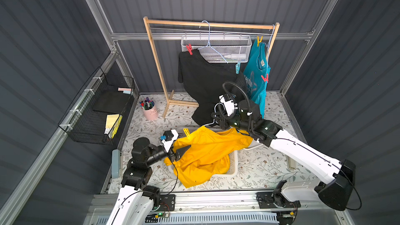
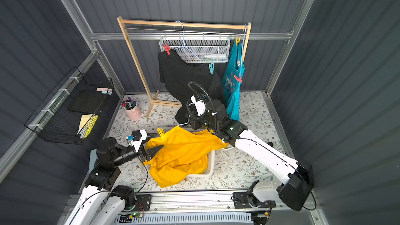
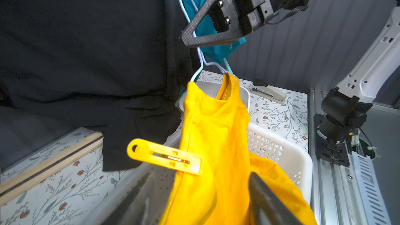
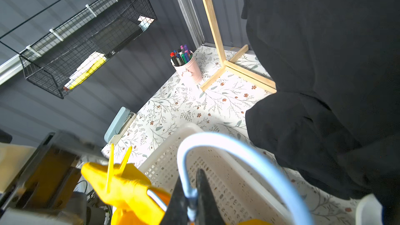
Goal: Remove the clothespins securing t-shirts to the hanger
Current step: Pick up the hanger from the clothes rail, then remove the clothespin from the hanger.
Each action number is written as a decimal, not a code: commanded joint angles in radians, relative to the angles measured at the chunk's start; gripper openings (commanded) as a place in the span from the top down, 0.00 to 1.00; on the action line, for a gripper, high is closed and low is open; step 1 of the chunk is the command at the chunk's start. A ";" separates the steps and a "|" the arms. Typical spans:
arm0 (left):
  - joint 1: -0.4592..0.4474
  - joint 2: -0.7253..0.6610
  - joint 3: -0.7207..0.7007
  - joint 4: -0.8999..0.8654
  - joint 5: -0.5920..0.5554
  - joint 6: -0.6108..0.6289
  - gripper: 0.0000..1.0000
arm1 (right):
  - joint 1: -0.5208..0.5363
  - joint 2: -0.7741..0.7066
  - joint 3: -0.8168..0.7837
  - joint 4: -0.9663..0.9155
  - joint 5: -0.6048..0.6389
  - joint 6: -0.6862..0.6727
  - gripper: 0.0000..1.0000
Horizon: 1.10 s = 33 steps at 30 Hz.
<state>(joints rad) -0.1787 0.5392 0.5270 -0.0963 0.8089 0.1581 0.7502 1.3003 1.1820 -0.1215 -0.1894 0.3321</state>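
Left wrist view: the left gripper [image 3: 200,176] has its fingers spread wide, one on each side of the yellow shirt [image 3: 216,137], and they hold nothing. The yellow clothespin [image 3: 164,155] is clipped on the shoulder of this shirt, just in front of these fingers, above the rim of the white basket [image 3: 281,148]. At the other shoulder, over the far end of the basket, a small blue-green clothespin [image 3: 226,64] seems to be clipped too, but it is mostly hidden.

In the right wrist view the right gripper [image 4: 191,193] is closed tightly on the wire of the light blue hanger [image 4: 238,143]. It holds the hanger over the basket, and the shirt is draped across the basket.

Behind the basket, in a top view, stands the wooden rack [image 1: 154,61]. The black shirt [image 1: 205,79] hangs there with a red clothespin [image 1: 189,49] and a blue-green clothespin [image 1: 237,68]. The teal shirt [image 1: 258,72] hangs beside it with a second yellow clothespin [image 1: 259,41] and a second red clothespin [image 1: 265,78].

So I judge the task is at its beginning: no clothespin lies loose anywhere I can see, and all six are left to remove. The yellow one beside the open fingers is probably the first.
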 commanded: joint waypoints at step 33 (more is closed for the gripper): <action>0.001 0.492 0.335 -0.175 0.471 -0.114 0.00 | 0.006 -0.254 -0.303 0.308 -0.088 -0.102 1.00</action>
<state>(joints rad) -0.1806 1.0401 0.8352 -0.2462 1.1931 -0.0185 0.7536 1.0649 0.8906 0.1196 -0.2523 0.2348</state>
